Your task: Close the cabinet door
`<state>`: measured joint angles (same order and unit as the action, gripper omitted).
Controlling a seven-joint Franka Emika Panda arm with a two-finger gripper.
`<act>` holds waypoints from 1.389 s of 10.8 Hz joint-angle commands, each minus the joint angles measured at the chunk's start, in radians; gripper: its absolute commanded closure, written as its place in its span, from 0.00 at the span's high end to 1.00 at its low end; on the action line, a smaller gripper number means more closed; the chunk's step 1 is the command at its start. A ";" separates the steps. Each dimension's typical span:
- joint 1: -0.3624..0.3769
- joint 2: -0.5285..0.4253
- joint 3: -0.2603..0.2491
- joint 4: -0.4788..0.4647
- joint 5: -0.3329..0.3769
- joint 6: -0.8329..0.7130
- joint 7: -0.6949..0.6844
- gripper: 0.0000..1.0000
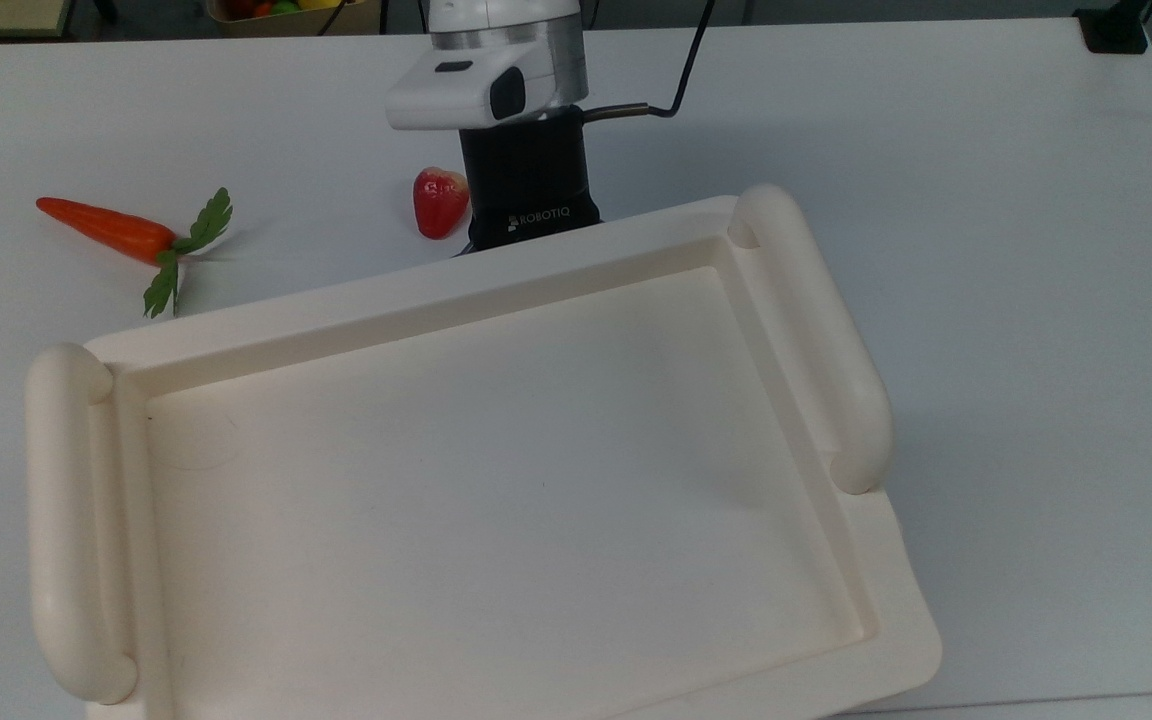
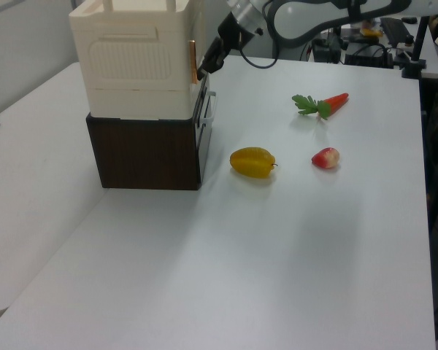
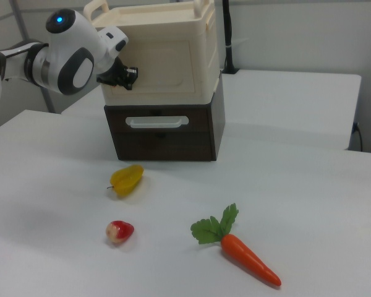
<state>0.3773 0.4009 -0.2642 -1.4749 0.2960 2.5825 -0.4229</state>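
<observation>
the hand (image 3: 128,75) is at the front face of the cabinet (image 3: 164,52), pressed up close to the cabinet door (image 3: 173,59). in the right view the door looks flush or nearly flush with the cream front, straight ahead of the hand; in the left view its thin edge (image 2: 193,61) shows just beyond the hand's tip (image 2: 204,67). whether a slight gap remains cannot be told. in the top view the hand's black body (image 1: 530,190) dips below the cabinet's top rim (image 1: 496,275), so its tip is hidden there. the hand is fully shut, and it does not appear to have hold of anything.

judging by this, the step is the last bit of the push. to do it well, press squarely into the door face, away from the hinge side, and ease off once the panel seats; a hard shove could shift the cream unit on the dark drawer box (image 3: 164,133) under it. keep the push level so the hand does not slide off the panel or catch the knob.

behind the hand on the worktop (image 3: 309,185) lie a strawberry (image 1: 439,201), just beside it in the top view, a carrot (image 1: 106,229) further off, and a yellow fruit (image 3: 127,179) below it in front of the drawer box. none is in the push line.
</observation>
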 commanded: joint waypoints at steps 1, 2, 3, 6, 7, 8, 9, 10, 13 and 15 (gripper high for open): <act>0.032 -0.010 -0.015 0.027 -0.004 -0.016 0.093 0.00; 0.035 -0.045 -0.026 -0.005 -0.015 -0.072 0.155 0.00; 0.026 -0.081 -0.038 -0.007 -0.056 -0.172 0.233 0.02; 0.023 -0.164 -0.102 -0.004 -0.191 -0.576 0.419 0.12; 0.015 -0.169 -0.119 -0.004 -0.199 -0.629 0.437 0.17; -0.006 -0.169 -0.142 -0.004 -0.199 -0.692 0.455 0.37; -0.033 -0.169 -0.148 -0.005 -0.195 -0.720 0.458 0.58; -0.053 -0.171 -0.148 -0.008 -0.195 -0.751 0.458 0.70; -0.100 -0.183 -0.155 -0.015 -0.268 -0.829 0.452 1.00; -0.126 -0.177 -0.155 -0.027 -0.288 -0.829 0.443 1.00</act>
